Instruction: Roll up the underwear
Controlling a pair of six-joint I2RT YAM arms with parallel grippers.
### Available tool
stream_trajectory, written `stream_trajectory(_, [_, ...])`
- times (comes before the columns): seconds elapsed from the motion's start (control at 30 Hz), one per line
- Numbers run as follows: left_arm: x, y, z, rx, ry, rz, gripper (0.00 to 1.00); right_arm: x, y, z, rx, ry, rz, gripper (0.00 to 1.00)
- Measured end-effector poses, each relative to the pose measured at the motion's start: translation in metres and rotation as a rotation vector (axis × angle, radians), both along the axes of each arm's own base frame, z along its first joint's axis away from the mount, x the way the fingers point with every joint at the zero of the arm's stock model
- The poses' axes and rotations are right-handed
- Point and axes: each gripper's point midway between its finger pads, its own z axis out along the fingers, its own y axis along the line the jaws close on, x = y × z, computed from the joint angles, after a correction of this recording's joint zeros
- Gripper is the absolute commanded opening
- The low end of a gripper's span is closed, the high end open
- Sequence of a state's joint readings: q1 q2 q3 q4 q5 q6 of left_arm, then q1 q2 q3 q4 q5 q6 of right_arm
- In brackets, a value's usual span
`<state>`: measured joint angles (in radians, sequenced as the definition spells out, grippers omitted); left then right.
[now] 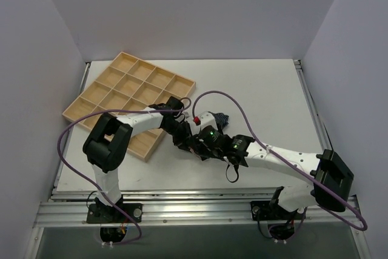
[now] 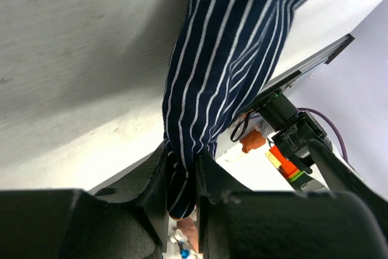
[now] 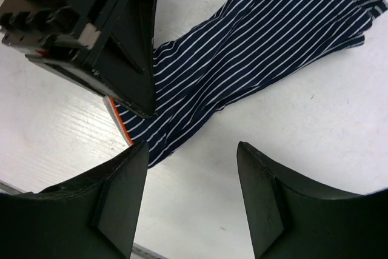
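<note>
Top view, left of frame: a wooden compartment tray (image 1: 130, 98) lies on the table (image 1: 267, 89). Just right of its lower corner, near frame centre, the left gripper (image 2: 180, 159) is clenched on one bunched end of the underwear (image 3: 254, 53). Its wrist view shows the striped cloth pinched between both fingers and trailing toward the upper right. In the right wrist view the rest of the garment lies on the table as a long, twisted band, apart from the tray. Further right, the right gripper (image 3: 191, 180) is released. Its jaws are spread over bare table just beside the cloth's pinched end, and it holds nothing. Assessment: no rolled portion is visible, so rolling appears not yet begun. Risks: the far end is unpinned, so a pull by the left arm would likely drag the band rather than wind it. The narrow pinch may slip free. The two grippers sit close enough to collide if either moves carelessly.
</note>
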<state>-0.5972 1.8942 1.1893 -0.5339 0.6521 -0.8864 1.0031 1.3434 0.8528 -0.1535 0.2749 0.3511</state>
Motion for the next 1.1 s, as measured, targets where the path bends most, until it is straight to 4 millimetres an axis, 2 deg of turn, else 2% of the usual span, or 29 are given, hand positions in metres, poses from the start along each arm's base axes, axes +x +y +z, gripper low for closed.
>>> stream_trajectory(0.13, [-0.004,0.004,-0.004,0.037,0.063,0.003,0.02,-0.003,0.007,-0.001,-0.055,-0.038,0.071,0.56])
stream_trajectory(0.37, [-0.006,0.005,-0.002,0.044,0.107,0.004,0.02,-0.011,0.034,0.001,-0.121,-0.088,0.201,0.56])
stream_trajectory(0.53, [-0.008,0.002,-0.001,0.028,0.148,0.014,0.02,-0.019,0.048,-0.007,-0.168,-0.102,0.266,0.56])
stream_trajectory(0.73, [-0.01,0.003,-0.001,0.01,0.192,0.018,0.02,-0.022,0.048,-0.025,-0.253,-0.118,0.284,0.54])
stream_trajectory(0.93, [-0.012,0.005,0.003,-0.004,0.213,0.009,0.02,-0.017,0.045,-0.027,-0.306,-0.166,0.263,0.48])
stream_trajectory(1.07, [-0.013,0.008,0.005,0.0,0.227,0.001,0.02,-0.017,0.043,-0.035,-0.358,-0.185,0.257,0.37])
stream_trajectory(1.1, [-0.014,0.008,0.006,0.003,0.232,0.0,0.02,-0.019,0.043,-0.036,-0.367,-0.19,0.26,0.37])
